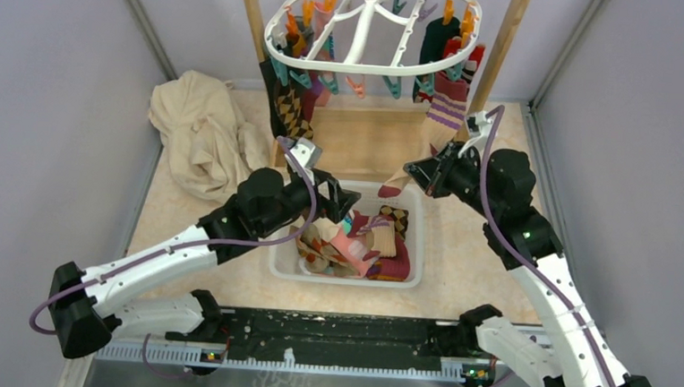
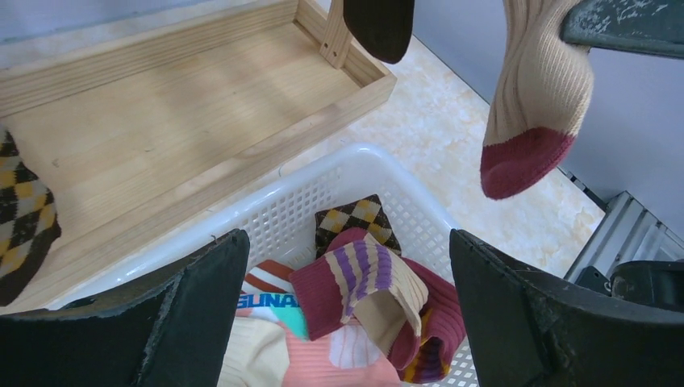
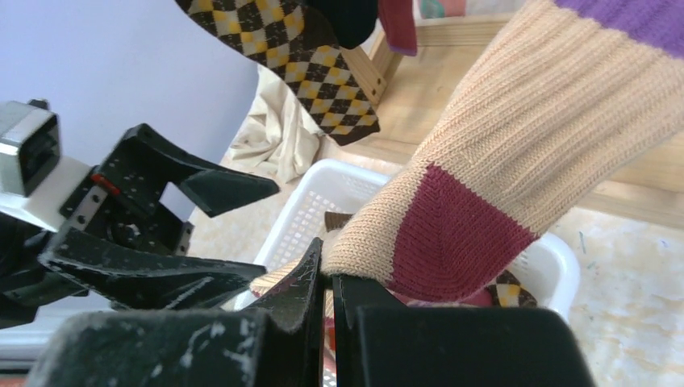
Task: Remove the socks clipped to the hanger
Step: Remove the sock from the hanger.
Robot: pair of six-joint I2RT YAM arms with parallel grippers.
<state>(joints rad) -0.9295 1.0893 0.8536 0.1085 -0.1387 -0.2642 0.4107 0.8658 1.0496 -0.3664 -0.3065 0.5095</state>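
A beige cloth (image 1: 199, 131) lies far left on the tabletop (image 1: 460, 255). The left gripper (image 1: 347, 203) gapes wide over the white basket (image 1: 342, 277) of loose socks (image 1: 362, 244). The right gripper (image 1: 409, 175) is clenched on a cream sock (image 3: 484, 161) with a maroon toe, near of the hanger (image 1: 364, 29).

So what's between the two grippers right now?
The maroon toe of the beige sock, pinched by the shut right gripper, hangs there over the basket; the left gripper stands open. Top view.
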